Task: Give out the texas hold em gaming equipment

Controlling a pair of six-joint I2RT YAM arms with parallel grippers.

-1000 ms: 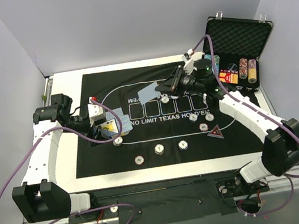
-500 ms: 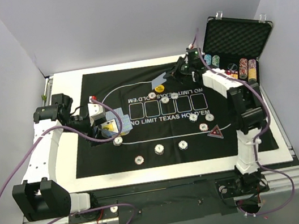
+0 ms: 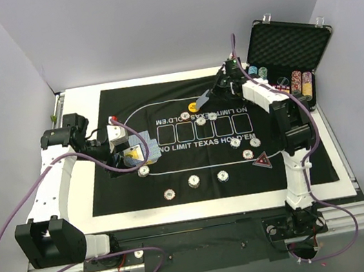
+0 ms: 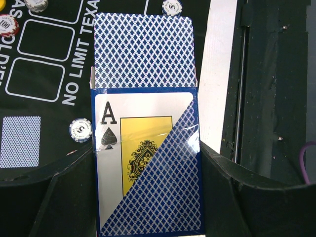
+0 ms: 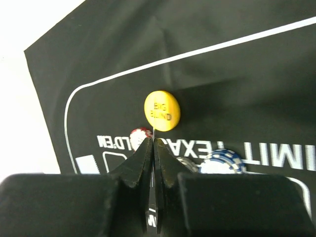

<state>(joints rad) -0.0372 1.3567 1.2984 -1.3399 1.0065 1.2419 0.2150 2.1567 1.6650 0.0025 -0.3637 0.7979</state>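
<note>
My left gripper (image 3: 129,152) is shut on an open card box with an ace of spades on its front (image 4: 148,163). Blue-backed cards (image 4: 143,49) stick out of its top. It hovers over the left of the black mat (image 3: 129,194). One blue-backed card (image 4: 20,141) lies flat on the mat. My right gripper (image 3: 215,90) is stretched to the far side, shut on a single card (image 3: 205,97) that shows edge-on between the fingertips (image 5: 148,148). A yellow "BIG BLIND" disc (image 5: 162,110) lies just beyond it. Several white-edged chips (image 3: 194,181) and a red triangle marker (image 3: 264,161) lie on the mat.
An open black case (image 3: 288,41) stands at the back right with tall chip columns (image 3: 297,82) in it. The white table edge (image 3: 82,104) runs round the mat. A blue-and-white chip (image 5: 222,160) and a red-and-white chip (image 5: 139,134) lie close under my right gripper.
My right arm has stretched out to the far side, carrying the card from the mat's middle towards the yellow disc. The card has turned edge-on. My left arm has not moved.
</note>
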